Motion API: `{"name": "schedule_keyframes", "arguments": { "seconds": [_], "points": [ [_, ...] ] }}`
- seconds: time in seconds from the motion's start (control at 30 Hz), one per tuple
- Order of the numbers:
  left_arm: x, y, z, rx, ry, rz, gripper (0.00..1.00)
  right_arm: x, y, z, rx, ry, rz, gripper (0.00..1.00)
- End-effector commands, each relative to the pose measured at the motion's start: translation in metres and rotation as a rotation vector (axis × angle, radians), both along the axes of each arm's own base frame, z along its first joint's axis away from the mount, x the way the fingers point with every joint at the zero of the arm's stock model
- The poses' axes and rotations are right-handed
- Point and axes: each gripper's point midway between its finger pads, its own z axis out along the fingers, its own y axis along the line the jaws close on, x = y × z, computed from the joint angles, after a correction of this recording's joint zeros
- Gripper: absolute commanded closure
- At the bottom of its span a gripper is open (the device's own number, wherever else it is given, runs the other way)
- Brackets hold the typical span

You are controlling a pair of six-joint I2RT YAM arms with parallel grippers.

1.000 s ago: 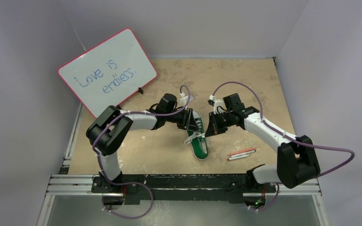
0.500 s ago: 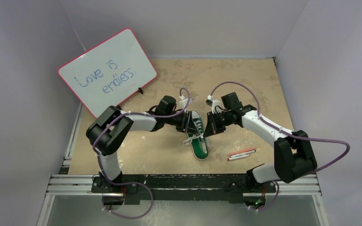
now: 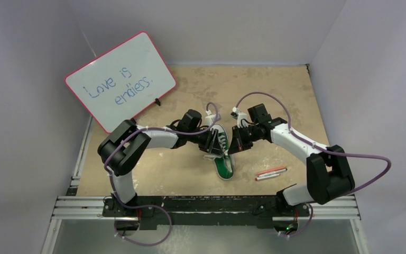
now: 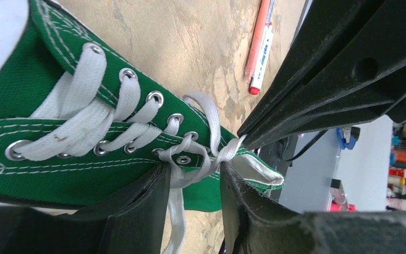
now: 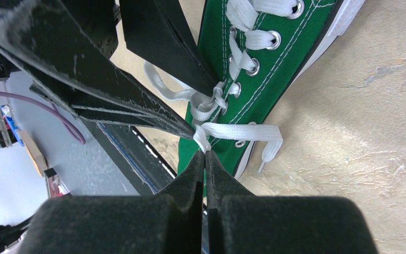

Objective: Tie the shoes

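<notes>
Shoe [image 3: 224, 165] sits mid bench [image 3: 275, 95], long axis near-far, right between both hands: right hand [image 5: 205, 154] pinched on a lace [image 5: 238, 131], left hand [image 4: 190, 180] parted around the other strand, so tightening probably means pulling apart sideways.

— Where's the sneaker [image 3: 223, 159]?
— Middle of the bench [image 3: 280, 95], between my tools: left tool [image 3: 212, 143] on its left, right tool [image 3: 234, 144] on its right, both at the laces [image 4: 84, 116].
— And the rest?
— Three pens [image 3: 270, 173] lie to its right, nearer me; the whiteboard [image 3: 120, 79] stands at the far left.
</notes>
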Motion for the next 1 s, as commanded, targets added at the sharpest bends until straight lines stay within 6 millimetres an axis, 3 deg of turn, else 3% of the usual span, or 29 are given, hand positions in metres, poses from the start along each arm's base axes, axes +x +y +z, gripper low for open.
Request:
{"name": "schedule_keyframes", "arguments": {
  "seconds": [0.0,0.27,0.53,0.7,0.83,0.97],
  "points": [
    [0.002,-0.006,0.013,-0.005,-0.095,-0.036,0.61,0.006,0.008,0.012,0.033,-0.017,0.011,1.00],
    [0.005,-0.010,0.013,0.020,-0.134,-0.044,0.67,0.008,0.009,0.013,0.034,-0.021,0.011,1.00],
    [0.017,-0.006,0.013,0.079,-0.198,0.006,0.93,0.010,0.010,0.015,0.039,-0.025,0.012,1.00],
    [0.024,-0.006,0.021,0.078,-0.240,0.036,1.00,0.009,0.010,0.019,0.040,-0.023,0.017,1.00],
    [0.031,-0.002,0.030,0.099,-0.309,0.059,1.00,0.013,0.007,0.031,0.030,-0.065,0.017,0.79],
    [0.034,0.000,0.037,0.112,-0.363,0.066,1.00,0.030,0.007,0.041,0.014,-0.131,-0.012,0.68]
  ]
}}
